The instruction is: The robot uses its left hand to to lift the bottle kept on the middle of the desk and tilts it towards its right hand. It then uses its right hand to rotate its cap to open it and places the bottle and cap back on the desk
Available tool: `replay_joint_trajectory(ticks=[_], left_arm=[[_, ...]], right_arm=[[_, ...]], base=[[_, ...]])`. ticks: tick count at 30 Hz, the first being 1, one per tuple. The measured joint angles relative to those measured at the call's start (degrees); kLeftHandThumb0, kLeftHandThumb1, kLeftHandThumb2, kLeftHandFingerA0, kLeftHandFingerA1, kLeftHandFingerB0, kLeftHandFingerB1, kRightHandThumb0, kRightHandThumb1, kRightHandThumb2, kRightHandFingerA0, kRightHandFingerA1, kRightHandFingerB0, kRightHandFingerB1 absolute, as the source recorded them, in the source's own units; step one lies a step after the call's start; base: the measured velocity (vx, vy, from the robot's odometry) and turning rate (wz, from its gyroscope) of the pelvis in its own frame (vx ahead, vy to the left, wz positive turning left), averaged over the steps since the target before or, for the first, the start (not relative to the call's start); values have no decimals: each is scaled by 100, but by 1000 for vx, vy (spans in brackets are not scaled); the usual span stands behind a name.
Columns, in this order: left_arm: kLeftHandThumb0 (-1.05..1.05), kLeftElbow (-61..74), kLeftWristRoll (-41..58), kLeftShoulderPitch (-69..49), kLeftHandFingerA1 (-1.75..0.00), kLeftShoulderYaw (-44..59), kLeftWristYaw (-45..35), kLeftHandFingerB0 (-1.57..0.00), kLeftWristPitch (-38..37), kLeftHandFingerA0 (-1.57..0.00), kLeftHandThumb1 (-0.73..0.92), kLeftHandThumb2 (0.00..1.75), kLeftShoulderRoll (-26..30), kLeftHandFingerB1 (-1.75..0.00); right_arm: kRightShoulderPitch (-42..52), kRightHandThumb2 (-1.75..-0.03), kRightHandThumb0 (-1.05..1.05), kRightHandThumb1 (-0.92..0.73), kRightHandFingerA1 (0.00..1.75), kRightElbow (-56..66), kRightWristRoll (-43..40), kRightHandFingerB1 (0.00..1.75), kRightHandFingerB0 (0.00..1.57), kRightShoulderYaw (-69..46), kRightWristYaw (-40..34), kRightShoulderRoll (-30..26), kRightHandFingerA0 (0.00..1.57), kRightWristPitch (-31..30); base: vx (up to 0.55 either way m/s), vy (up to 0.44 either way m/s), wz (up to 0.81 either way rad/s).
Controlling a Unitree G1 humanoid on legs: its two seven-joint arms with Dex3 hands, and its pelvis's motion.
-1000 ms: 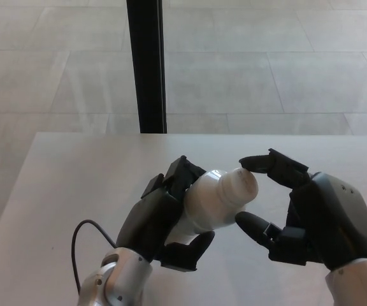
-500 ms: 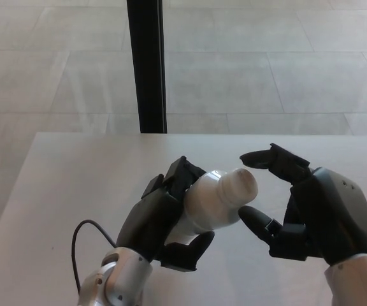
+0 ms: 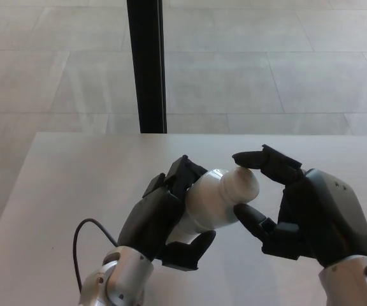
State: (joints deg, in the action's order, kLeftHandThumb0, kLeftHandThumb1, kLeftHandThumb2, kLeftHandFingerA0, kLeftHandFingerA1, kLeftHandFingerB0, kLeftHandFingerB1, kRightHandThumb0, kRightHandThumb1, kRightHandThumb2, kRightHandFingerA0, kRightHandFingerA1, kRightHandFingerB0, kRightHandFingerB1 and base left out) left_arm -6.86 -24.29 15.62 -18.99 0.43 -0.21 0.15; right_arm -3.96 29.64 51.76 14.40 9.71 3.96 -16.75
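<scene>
A white bottle [image 3: 209,203] is held off the pale desk [image 3: 75,185], tilted so its white cap [image 3: 242,185] points right. My left hand [image 3: 161,220] is shut on the bottle's body, fingers over the top and thumb below. My right hand [image 3: 295,210] sits just right of the cap. Its upper fingertip [image 3: 244,158] rests on the cap's top edge and its thumb [image 3: 247,218] lies under the cap, so the hand pinches the cap.
A black vertical post [image 3: 146,64] rises behind the desk's far edge. A black cable [image 3: 81,239] loops beside my left wrist. A tiled floor lies beyond the desk.
My right hand has moved left, closing its finger and thumb onto the cap. The left hand and bottle have held still.
</scene>
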Motion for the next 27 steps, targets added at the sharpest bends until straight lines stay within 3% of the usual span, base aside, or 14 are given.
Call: replay_joint_trajectory(ticks=[4, 5, 6, 7, 9, 10, 11, 12, 14, 20, 23, 27], left_arm=[[9, 1, -9, 0, -175, -13, 1, -80, 0, -91, 53, 133, 2, -164], [8, 0, -9, -1, -175, -14, 1, -80, 0, -91, 52, 133, 1, -164], [8, -4, -8, -1, -175, -14, 1, -80, 0, -90, 53, 132, -1, -165], [8, -8, -8, -3, -175, -15, 1, -80, 0, -90, 52, 133, -2, -164], [9, -8, -11, -7, -175, -28, 1, -80, 0, -90, 52, 134, -2, -165], [8, -8, -10, -9, -175, -32, 1, -81, 0, -90, 52, 134, -3, -164], [8, -7, -10, -12, -175, -36, 1, -81, 0, -90, 52, 134, -4, -164], [8, -7, -10, -14, -175, -42, 1, -81, 0, -91, 51, 134, -4, -164], [8, -7, -14, -16, -175, -54, 1, -80, -2, -89, 52, 131, -2, -162], [8, 1, -18, -21, -175, -53, 1, -79, -1, -89, 53, 131, -1, -163], [8, 27, -26, -32, -175, -53, 0, -81, 0, -89, 52, 130, 2, -162], [8, 28, -29, -34, -175, -51, 0, -83, -2, -90, 52, 130, 23, -157]], right_arm=[[23, -67, -32, -79, 175, 0, -14, 64, 60, 5, -25, -33, 90, -1], [30, -70, -30, -78, 175, 0, -30, 70, 65, 4, -44, -39, 98, 6], [40, -74, -30, -78, 175, -3, -43, 79, 71, 2, -70, -43, 90, 17], [53, -88, -30, -71, 175, -8, -57, 91, 82, 1, -109, -47, 93, 36], [67, -93, -29, -68, 175, -16, -82, 97, 85, -3, -175, -75, 94, 70], [75, -107, -32, -57, 155, -18, -96, 112, 90, -3, -201, -88, 119, 84], [80, -107, -32, -57, 155, -18, -108, 112, 90, -3, -219, -99, 119, 95], [83, -108, -29, -60, 175, -18, -118, 126, 84, -3, -231, -106, 94, 100], [97, -117, -25, -56, 175, -17, -153, 143, 79, -1, -246, -123, 96, 104], [108, -121, -27, -51, 175, -39, -234, 151, 75, 0, -282, -217, 94, 134], [108, -113, -28, -55, 175, -42, -262, 156, 72, 6, -296, -273, 91, 160], [57, -106, -31, -58, 175, -45, -289, 142, 75, 62, -256, -604, 92, 241]], base=[[0, 0, 0], [0, 0, 0], [0, 0, 0], [0, 0, 0], [0, 0, 0], [0, 0, 0], [0, 0, 0], [0, 0, 0], [0, 0, 0], [0, 0, 0], [0, 0, 0], [0, 0, 0]])
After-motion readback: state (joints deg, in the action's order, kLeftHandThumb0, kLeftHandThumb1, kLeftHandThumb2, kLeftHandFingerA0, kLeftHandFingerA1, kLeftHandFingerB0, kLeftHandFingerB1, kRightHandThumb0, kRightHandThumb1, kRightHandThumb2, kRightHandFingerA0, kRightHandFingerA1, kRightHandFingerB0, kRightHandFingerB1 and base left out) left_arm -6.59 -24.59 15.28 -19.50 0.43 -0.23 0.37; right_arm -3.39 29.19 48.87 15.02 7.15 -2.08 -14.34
